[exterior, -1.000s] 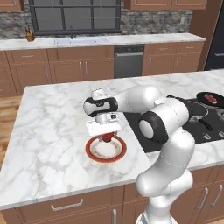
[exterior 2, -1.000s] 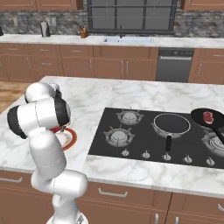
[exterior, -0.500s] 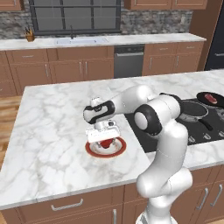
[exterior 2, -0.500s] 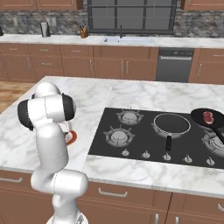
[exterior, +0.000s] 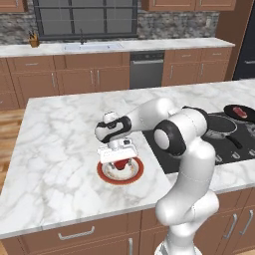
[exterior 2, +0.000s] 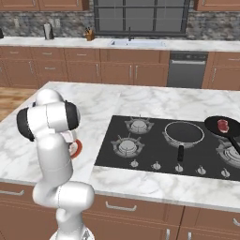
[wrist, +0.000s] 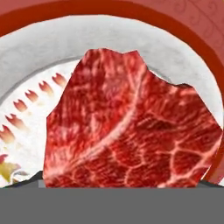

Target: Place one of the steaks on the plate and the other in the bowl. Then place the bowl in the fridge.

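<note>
My gripper hangs low over the plate, a white plate with an orange-red rim on the marble island. It is shut on a red steak that stands wide between its jaws, just above the plate's middle. The hand view has this steak very close, with the plate rim behind it. The other steak lies in a black frying pan at the right end of the cooktop, where it also shows as a small red steak. The bowl is out of view.
A second black pan sits on the cooktop right of the plate. A dark fridge edge shows at the far right. My own arm stands between the right base camera and most of the plate.
The hand has come down toward the plate with the steak between its jaws. The arm's elbow has swung forward.
</note>
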{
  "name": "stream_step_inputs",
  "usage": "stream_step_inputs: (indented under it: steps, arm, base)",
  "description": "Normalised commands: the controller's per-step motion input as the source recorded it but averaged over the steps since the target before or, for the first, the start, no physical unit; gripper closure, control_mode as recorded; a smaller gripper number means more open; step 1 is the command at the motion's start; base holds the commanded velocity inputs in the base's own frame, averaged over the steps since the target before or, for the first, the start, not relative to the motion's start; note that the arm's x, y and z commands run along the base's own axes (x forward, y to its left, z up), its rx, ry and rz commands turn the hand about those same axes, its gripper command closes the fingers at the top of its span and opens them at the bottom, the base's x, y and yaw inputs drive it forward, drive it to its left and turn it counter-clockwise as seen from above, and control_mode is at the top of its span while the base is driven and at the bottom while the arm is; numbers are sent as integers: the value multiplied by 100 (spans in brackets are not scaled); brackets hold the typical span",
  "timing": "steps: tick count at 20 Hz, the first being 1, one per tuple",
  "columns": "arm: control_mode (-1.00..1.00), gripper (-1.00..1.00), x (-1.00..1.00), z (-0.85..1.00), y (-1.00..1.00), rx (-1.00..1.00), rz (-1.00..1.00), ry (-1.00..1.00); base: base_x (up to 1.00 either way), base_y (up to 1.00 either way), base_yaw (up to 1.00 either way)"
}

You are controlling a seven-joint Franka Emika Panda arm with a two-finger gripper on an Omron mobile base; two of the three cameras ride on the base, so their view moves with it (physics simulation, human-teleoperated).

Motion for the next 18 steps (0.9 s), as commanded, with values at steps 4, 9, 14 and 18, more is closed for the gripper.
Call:
stream_step_inputs:
  steps: [4, 9, 14, 18]
  arm:
    - [-100, -100, -69, 66, -12, 6, 0, -27]
    - [-100, -100, -43, 50, -7, 1, 0, -25]
    - [-100, -100, -32, 48, -50, 2, -3, -25]
    - [-100, -100, -72, 91, -100, 15, -5, -34]
  base:
    - [0, 0, 0]
    - [0, 0, 0]
    - [0, 0, 0]
    - [0, 0, 0]
